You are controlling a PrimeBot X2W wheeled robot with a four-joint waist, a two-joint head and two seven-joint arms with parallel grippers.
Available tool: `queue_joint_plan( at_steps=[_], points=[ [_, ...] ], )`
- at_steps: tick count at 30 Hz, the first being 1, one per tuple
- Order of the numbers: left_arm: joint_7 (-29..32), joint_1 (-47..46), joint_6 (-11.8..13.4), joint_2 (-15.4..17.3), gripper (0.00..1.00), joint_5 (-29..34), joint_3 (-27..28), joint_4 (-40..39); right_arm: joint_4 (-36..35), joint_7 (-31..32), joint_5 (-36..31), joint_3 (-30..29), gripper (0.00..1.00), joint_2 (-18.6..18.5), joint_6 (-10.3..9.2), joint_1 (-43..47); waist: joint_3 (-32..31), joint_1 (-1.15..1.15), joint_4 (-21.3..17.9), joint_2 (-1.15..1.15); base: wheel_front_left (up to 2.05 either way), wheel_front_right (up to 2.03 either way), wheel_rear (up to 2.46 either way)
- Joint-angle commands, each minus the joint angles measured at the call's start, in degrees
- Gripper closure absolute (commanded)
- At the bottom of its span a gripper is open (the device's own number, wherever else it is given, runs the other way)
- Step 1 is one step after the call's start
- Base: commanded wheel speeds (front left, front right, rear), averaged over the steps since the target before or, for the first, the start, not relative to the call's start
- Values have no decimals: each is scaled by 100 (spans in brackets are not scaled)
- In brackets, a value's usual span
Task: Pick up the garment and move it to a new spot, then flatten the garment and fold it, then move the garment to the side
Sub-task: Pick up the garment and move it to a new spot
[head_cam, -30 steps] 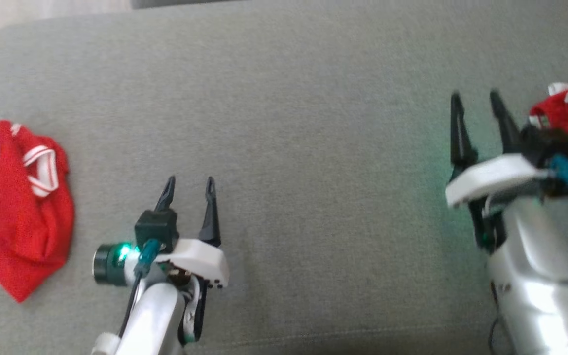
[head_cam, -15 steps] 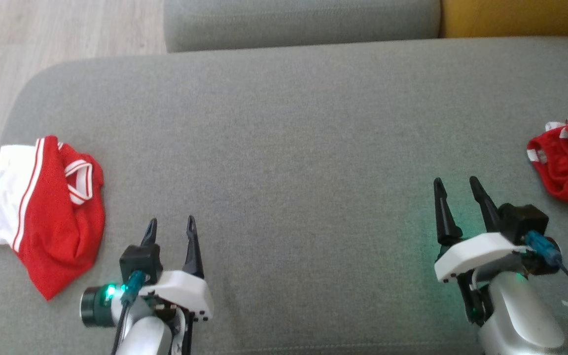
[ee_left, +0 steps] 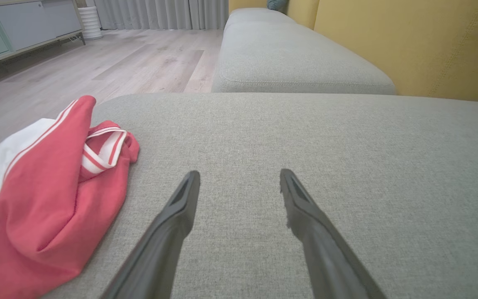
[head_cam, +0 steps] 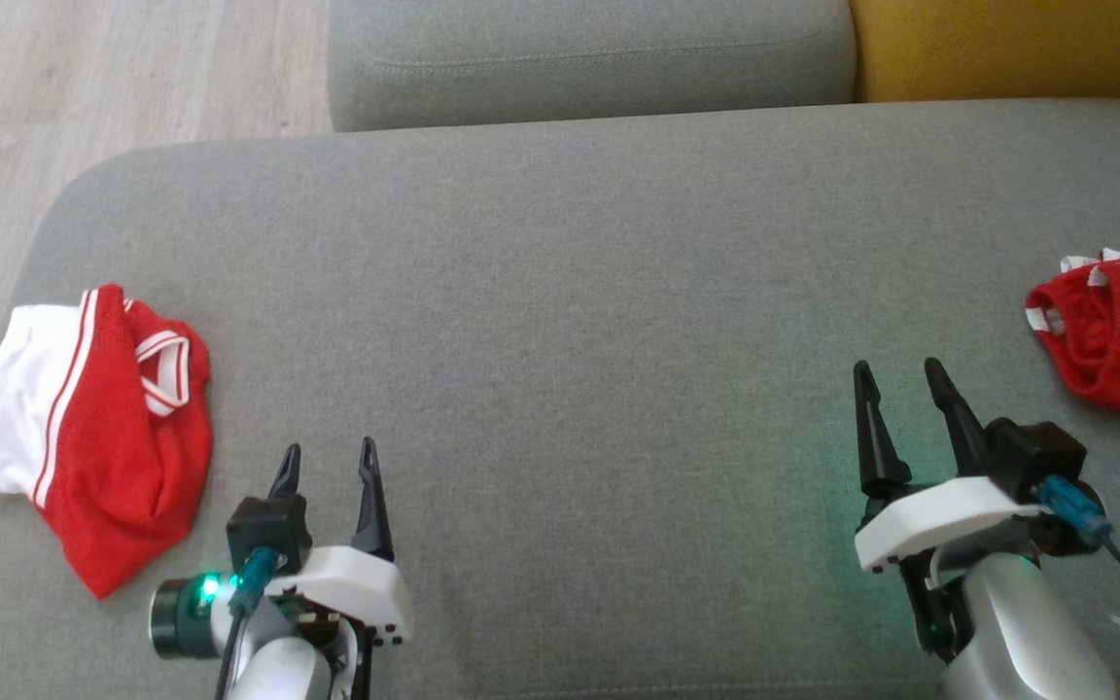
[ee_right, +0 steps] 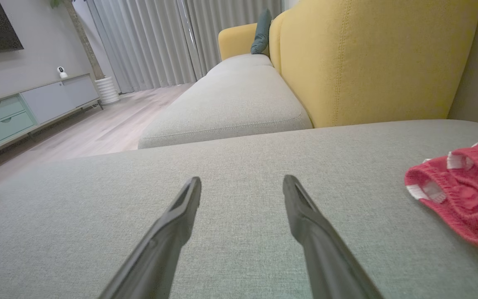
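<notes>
A crumpled red and white garment (head_cam: 103, 447) lies at the left end of the grey sofa seat (head_cam: 560, 292); the left wrist view has this garment (ee_left: 48, 199) to the left of the fingers. My left gripper (head_cam: 328, 447) hovers open and empty just right of it, also seen as the left gripper (ee_left: 240, 173). Another red garment (head_cam: 1114, 340) with white trim lies bunched at the right edge, and it appears as a red garment (ee_right: 467, 191) in the right wrist view. My right gripper (head_cam: 896, 366) is open and empty, down and left of it, also seen as the right gripper (ee_right: 242, 179).
A second grey seat cushion (head_cam: 589, 58) adjoins the far side, with a yellow backrest (head_cam: 1007, 49) beside it. Wooden floor (head_cam: 84, 87) lies past the seat's rounded left end. A low cabinet (ee_right: 23, 108) stands across the room.
The head camera has shifted, so the far cushion and floor have come into view. The right gripper, which overlapped the right garment a second ago, now sits apart from it. Both stay open.
</notes>
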Motion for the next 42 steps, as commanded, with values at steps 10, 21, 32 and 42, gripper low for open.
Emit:
queue_joint_plan(
  at_steps=[10, 21, 32, 42],
  points=[
    [-31, -162, -91, 37, 0, -154, 183, -399, -308, -62, 67, 248, 0, 31, 37, -55, 182, 0, 612, 0, 0, 0, 0],
    [-31, -182, -119, 37, 0, -206, 391, -533, -349, -62, 118, 415, 0, 31, 37, -105, 431, 0, 1963, 0, 0, 0, 0],
    [-31, -41, -96, 37, 0, -379, 764, -676, -320, -62, -71, 624, 0, 31, 37, -264, 664, 0, 2894, 0, 0, 0, 0],
    [-31, -476, -228, 37, 0, -779, 1081, -515, -364, -62, -198, 796, 0, 31, 37, -527, 1092, 0, 2609, 0, 0, 0, 0]
  ],
)
